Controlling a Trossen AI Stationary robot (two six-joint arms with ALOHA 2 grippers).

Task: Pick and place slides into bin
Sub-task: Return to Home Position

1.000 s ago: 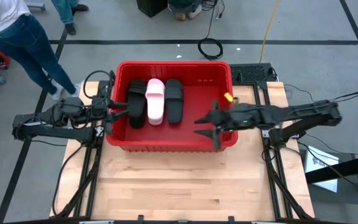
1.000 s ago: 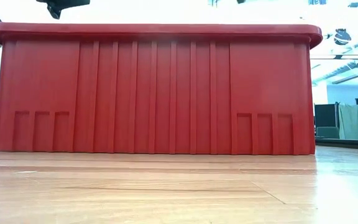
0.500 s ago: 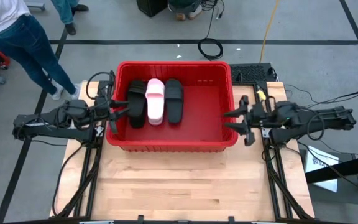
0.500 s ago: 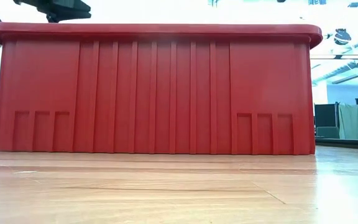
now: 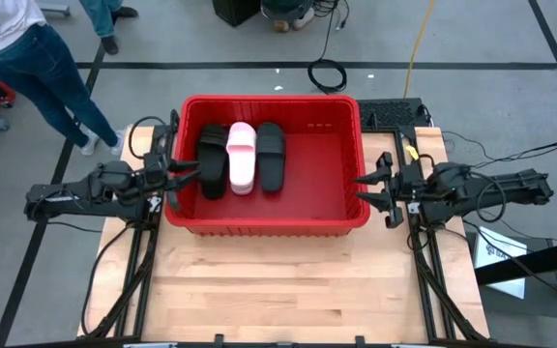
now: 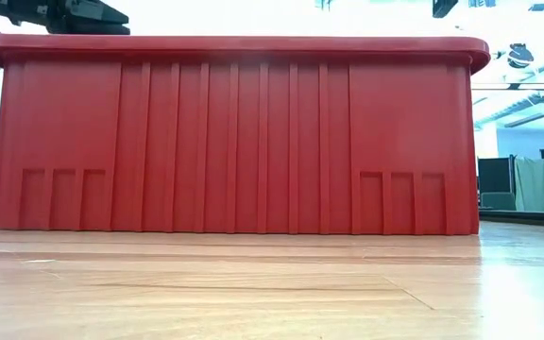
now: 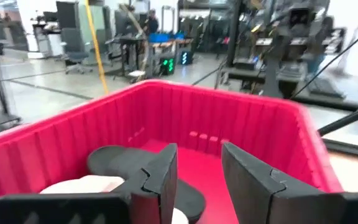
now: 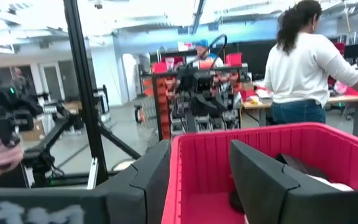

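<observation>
Flanking the bin, left pincer and right pincer hover, jaws parted.

Red plastic bin: large, rectangular, ribbed walls, rolled rim. Upright at the far edge of the table, midway between the left and right edges. Open top.

Slides, viewed from above: three in a row on the bin floor, toward the left wall, lengthwise near-to-far, straps up. Order from left: black slide, pale pink slide, second black slide. Adjacent ones touching or nearly so.

Ribbed plastic bin, wooden table
</observation>
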